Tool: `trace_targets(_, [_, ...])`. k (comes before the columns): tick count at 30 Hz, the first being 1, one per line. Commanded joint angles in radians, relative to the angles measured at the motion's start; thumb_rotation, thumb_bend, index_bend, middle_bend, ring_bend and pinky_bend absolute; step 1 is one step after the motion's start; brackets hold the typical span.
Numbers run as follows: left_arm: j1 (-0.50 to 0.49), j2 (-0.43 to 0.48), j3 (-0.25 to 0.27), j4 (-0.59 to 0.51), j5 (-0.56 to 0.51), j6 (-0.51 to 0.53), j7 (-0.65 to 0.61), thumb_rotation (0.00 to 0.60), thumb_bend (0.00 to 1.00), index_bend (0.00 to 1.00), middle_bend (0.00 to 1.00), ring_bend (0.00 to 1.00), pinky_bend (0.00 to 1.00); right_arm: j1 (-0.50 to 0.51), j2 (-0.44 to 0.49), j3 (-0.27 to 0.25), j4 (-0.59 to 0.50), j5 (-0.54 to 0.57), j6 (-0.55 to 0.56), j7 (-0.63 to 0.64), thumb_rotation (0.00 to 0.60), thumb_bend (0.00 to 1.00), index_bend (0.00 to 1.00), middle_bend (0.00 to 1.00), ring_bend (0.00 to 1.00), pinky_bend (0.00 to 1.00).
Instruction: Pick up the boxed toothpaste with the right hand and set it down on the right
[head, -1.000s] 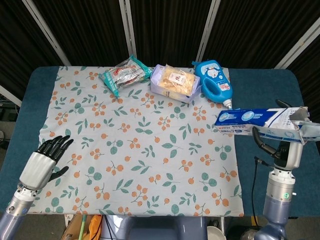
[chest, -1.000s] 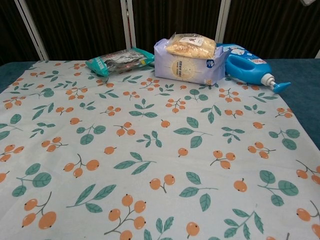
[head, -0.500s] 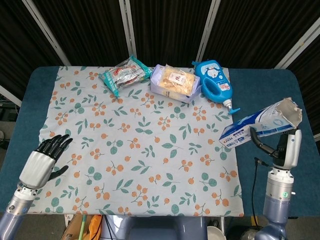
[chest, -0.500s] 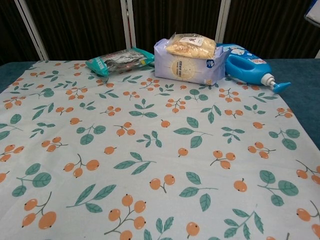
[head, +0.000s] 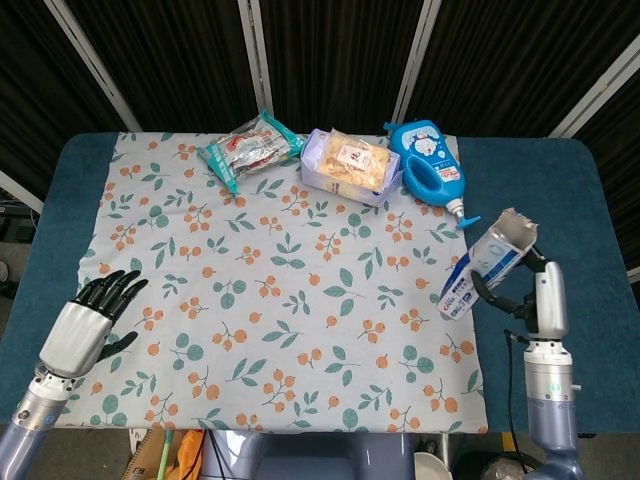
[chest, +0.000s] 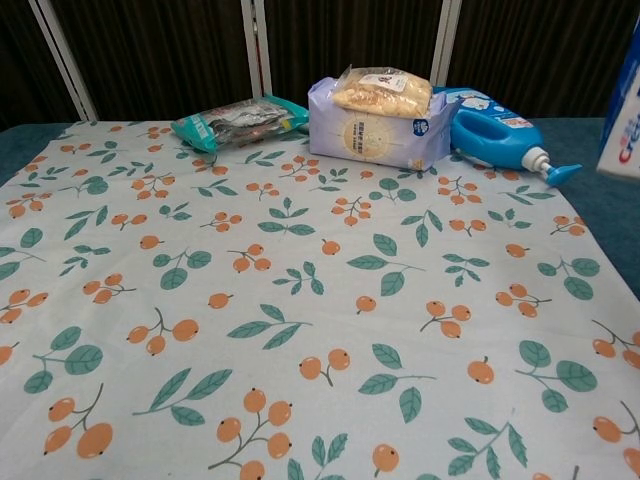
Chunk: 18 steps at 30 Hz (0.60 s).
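The right hand (head: 528, 298) grips the toothpaste box (head: 484, 268) and has swung it down: a second ago the box lay nearly level and high at the right edge, half a second ago it was tilting, and now it stands steeply, torn end up, lower end over the right hem of the cloth (head: 280, 290). In the chest view only a corner of the box (chest: 622, 120) shows at the right border, where before there was a smaller bit higher up. I judge the carry is nearly over and the set-down on the right is starting; the box does not look to be resting on anything yet, though contact at its low end is hard to tell. The left hand (head: 88, 320) lies open, fingers apart, at the near left corner, unchanged.

As for containers, the box's top end is ripped open, its inside partly in view. At the back the purple pack (head: 350, 165) carries a snack bag on top, with a green pouch (head: 250, 148) to its left and the blue bottle (head: 428, 165) lying capped just to its right
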Motion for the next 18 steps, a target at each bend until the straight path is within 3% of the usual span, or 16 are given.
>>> trace_targets(1, [0.001,0.002,-0.002,-0.001,0.001,-0.002,-0.003,0.6,0.1,0.15,0.15,0.16,0.27,-0.002,0.034,-0.128,0.031,0.033,-0.109,-0.209,0.6,0.51,0.46,0.63,0.64,0.57])
trace_targets(7, [0.005,0.006,-0.005,-0.001,0.011,-0.001,-0.002,0.6,0.1,0.15,0.15,0.16,0.27,0.011,-0.006,-0.226,0.106,0.05,-0.185,-0.433,0.6,0.51,0.46,0.63,0.62,0.57])
trace_targets(13, [0.005,0.005,-0.008,0.001,0.02,-0.006,-0.003,0.6,0.1,0.16,0.15,0.16,0.27,0.031,-0.067,-0.237,0.107,0.167,-0.224,-0.637,0.6,0.51,0.44,0.63,0.6,0.57])
trace_targets(15, [0.005,0.004,-0.01,0.004,0.027,-0.004,-0.003,0.6,0.1,0.16,0.15,0.16,0.27,0.041,-0.09,-0.227,0.095,0.199,-0.226,-0.679,0.6,0.51,0.37,0.6,0.55,0.55])
trace_targets(18, [0.007,0.003,-0.012,0.005,0.031,-0.005,-0.006,0.6,0.1,0.16,0.15,0.16,0.27,0.057,-0.112,-0.22,0.071,0.236,-0.235,-0.733,0.6,0.48,0.15,0.43,0.37,0.42])
